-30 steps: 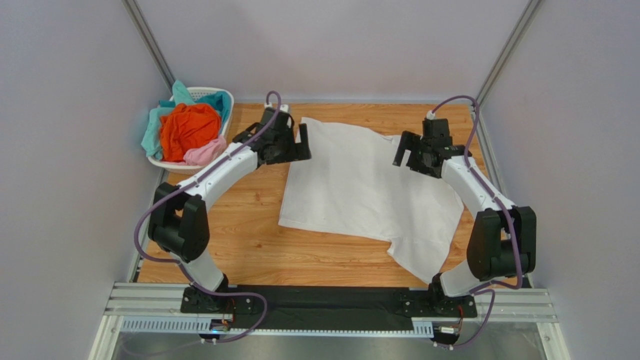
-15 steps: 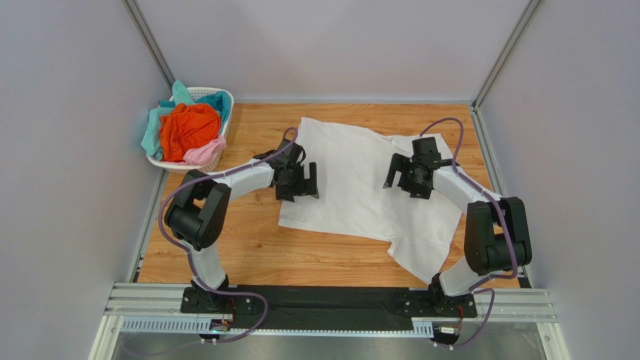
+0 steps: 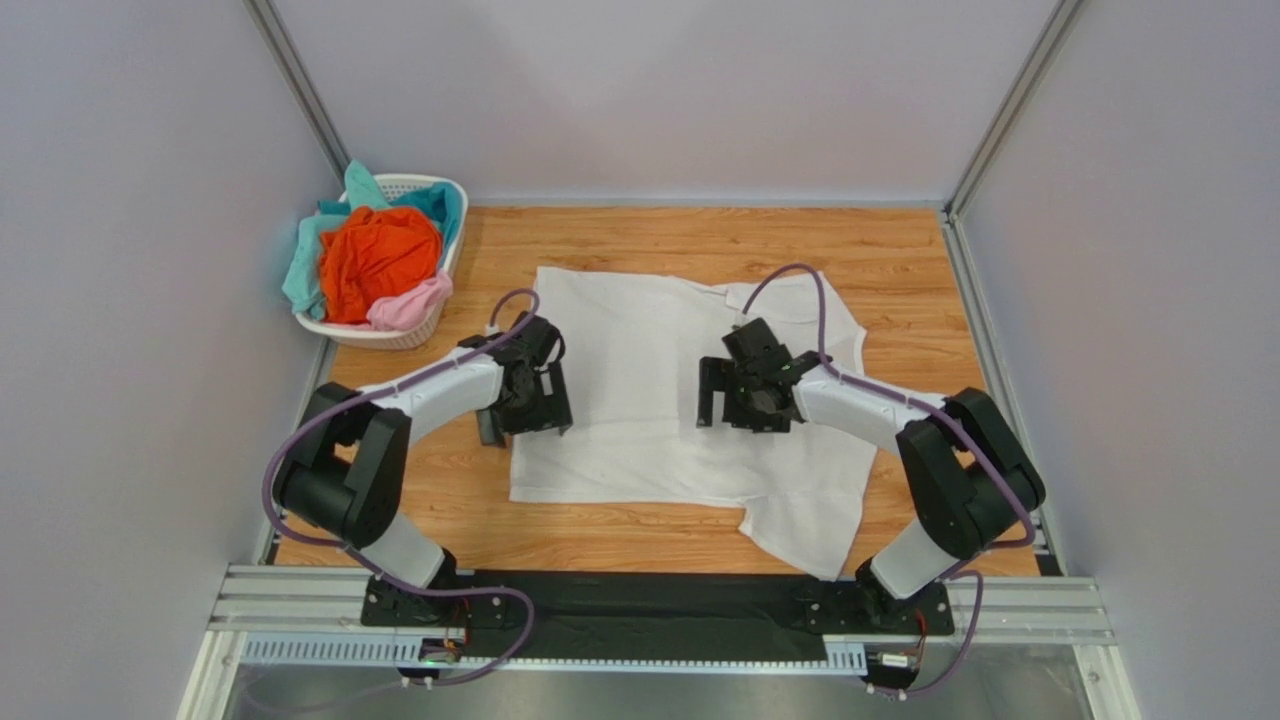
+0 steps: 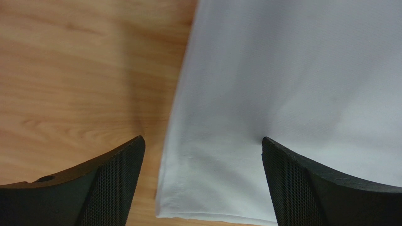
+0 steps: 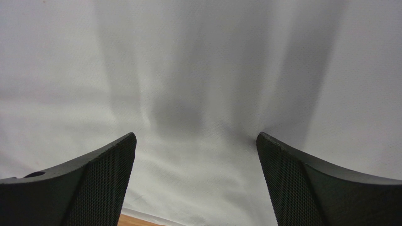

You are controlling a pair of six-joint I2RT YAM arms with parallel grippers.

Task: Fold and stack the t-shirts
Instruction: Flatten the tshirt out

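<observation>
White lattice plastic basket, far left corner, holds crumpled orange, teal and pale pink t-shirts. Smooth white cloth t-shirt lies flat on wood-grain table; left gripper straddles its left edge, right gripper its middle, both with fingers spread apart

No readable text, labels, brands or numbers anywhere.

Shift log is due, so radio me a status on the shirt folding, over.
Both open, empty: left hand astride white t-shirt left edge, right hand over its middle. Shirt spread out, unfolded. Nothing in the way.
</observation>
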